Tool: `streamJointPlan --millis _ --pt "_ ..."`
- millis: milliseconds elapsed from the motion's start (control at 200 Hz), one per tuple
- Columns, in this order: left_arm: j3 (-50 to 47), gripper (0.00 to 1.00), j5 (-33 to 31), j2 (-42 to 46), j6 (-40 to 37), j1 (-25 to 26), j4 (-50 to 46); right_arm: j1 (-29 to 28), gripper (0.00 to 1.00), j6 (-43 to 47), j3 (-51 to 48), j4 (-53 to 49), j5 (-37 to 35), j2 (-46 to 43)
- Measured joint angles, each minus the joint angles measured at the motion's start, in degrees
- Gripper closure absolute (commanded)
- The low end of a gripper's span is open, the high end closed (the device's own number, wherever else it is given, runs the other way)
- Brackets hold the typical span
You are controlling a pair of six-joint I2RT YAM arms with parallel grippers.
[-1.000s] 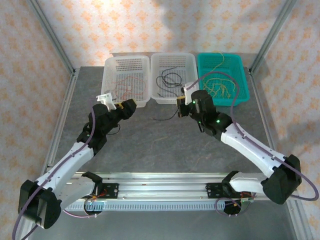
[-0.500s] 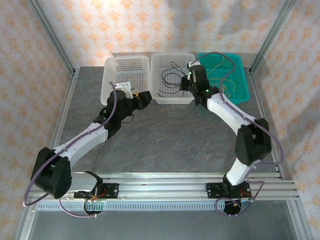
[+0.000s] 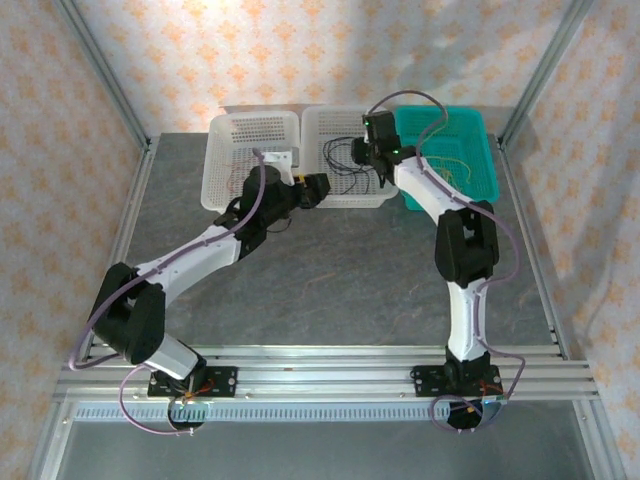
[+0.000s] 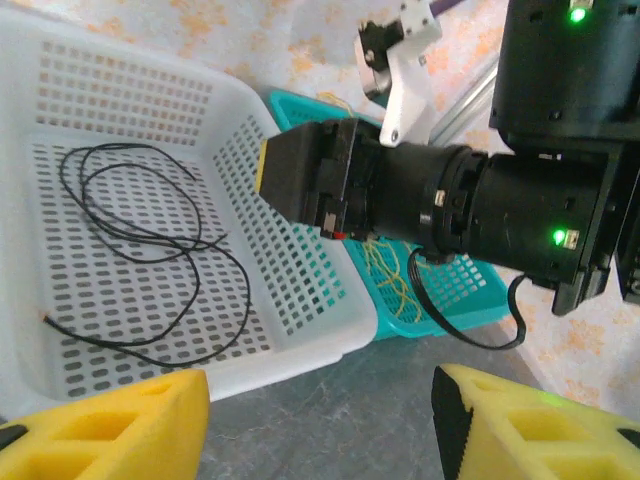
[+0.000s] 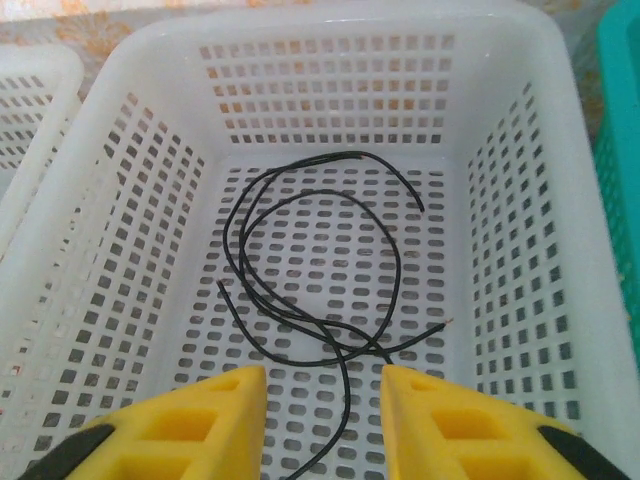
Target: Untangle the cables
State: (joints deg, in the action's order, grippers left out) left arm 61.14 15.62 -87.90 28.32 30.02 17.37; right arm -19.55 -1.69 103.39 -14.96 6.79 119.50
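Both arms had swung forward to the baskets. Top view: right hand (image 3: 373,165) over the middle white basket (image 3: 345,111), left hand (image 3: 318,188) at its near rim. Left wrist: fingers wide, empty. Right wrist: fingers apart, holding nothing, above the black cable (image 5: 340,345) lying loose inside. A straight lift should clear the walls.

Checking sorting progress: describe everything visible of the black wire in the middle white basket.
The thin black flexible wire lies loose in overlapping loops on the floor of the white perforated plastic basket, strands crossing. One tip shows bare metal. One strand runs between the open yellow fingers of the right gripper; contact unclear.
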Motion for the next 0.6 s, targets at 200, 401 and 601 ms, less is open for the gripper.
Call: streamJointPlan --millis 200,401,601 --pt "3.30 0.38 0.04 -4.72 -0.52 2.01 0.04 6.10 0.65 -3.74 -8.85 4.09 0.57 -7.08" --pt "10.58 0.38 0.46 -11.96 -1.70 3.41 -0.20 12.61 0.64 -9.92 -11.98 7.87 -0.98 -8.44" --pt "19.30 0.38 0.52 -18.27 -3.26 5.60 -1.62 15.56 0.63 -15.41 -11.87 9.38 -2.08 -6.71"
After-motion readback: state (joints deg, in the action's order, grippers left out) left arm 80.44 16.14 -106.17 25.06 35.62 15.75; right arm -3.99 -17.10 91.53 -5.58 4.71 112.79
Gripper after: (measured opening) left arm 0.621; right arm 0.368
